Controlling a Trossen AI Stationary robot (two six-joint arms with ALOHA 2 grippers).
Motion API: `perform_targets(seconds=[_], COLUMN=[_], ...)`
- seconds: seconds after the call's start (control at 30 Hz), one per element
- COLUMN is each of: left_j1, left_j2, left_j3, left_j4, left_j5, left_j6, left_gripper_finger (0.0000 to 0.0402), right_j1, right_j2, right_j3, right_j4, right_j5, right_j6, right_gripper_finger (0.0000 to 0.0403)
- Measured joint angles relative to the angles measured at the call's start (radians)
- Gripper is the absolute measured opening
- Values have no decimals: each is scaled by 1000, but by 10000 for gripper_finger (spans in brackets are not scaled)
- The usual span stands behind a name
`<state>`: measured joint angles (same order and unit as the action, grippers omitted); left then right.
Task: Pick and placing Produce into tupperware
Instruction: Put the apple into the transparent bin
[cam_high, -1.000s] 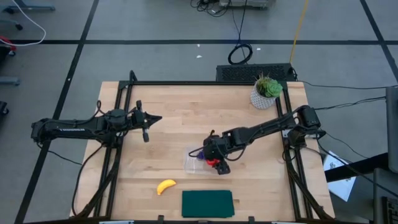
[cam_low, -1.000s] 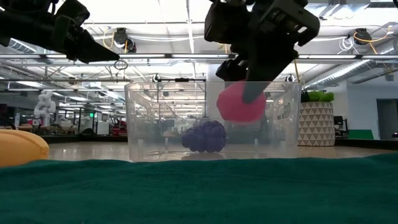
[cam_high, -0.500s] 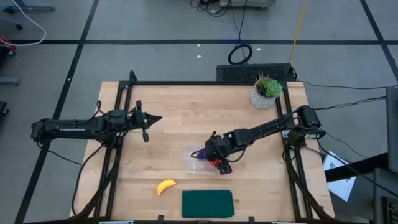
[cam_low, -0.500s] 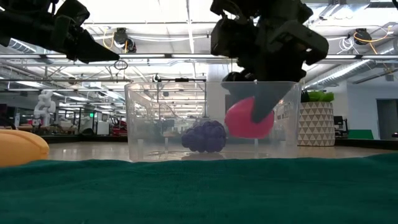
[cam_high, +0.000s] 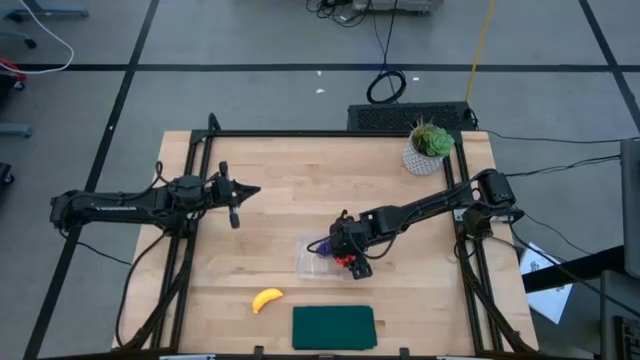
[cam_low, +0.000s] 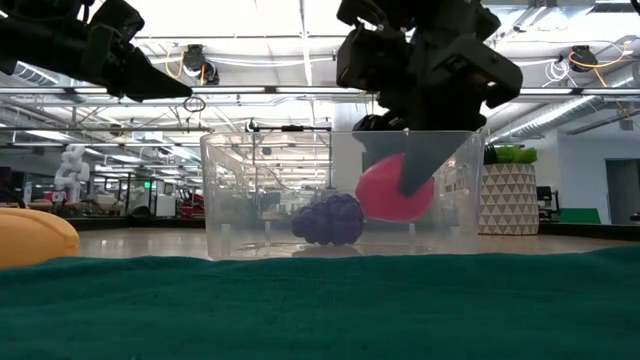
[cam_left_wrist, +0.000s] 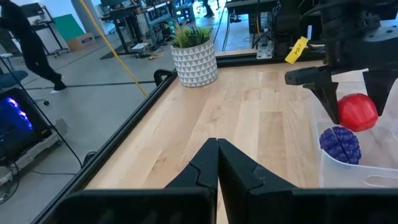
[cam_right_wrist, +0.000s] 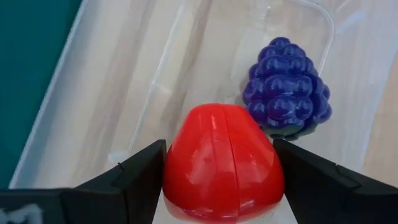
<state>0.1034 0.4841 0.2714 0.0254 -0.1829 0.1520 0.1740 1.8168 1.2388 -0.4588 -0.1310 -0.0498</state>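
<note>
Right end effector (cam_high: 350, 262) over tupperware (cam_high: 311, 259)

Count: three produce pieces, namely one grape cluster (cam_high: 320, 247), one strawberry (cam_high: 345, 262), one banana (cam_high: 266, 299); apparently one tupperware (cam_high: 305, 262); one potted plant (cam_high: 429, 147); one green mat (cam_high: 333, 327).

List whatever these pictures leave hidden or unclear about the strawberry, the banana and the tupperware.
- Strawberry: in the low view a dark finger of the right gripper covers part of it.
- Banana: cut off by the low view's edge; only one end shows.
- Tupperware: in the high view the right arm covers its right part.
- Grapes: underside hidden in every view.
</note>
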Motion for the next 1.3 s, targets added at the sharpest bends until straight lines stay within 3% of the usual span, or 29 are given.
perform_targets(seconds=[0.63, 1.3], left_j1=[-1, -1], left_j2=[0, 0], left_j3=[0, 0], left_j4=[-10, -24], left_j5=[0, -1], left_j6=[0, 0], left_gripper_finger=[8, 8], right_j1=[3, 3], right_j2=[69, 73], right_j3=[1, 0], right_j4=[19, 15], right_j5=[-1, -4], right_j6=[-93, -56], right_gripper_finger=[270, 296])
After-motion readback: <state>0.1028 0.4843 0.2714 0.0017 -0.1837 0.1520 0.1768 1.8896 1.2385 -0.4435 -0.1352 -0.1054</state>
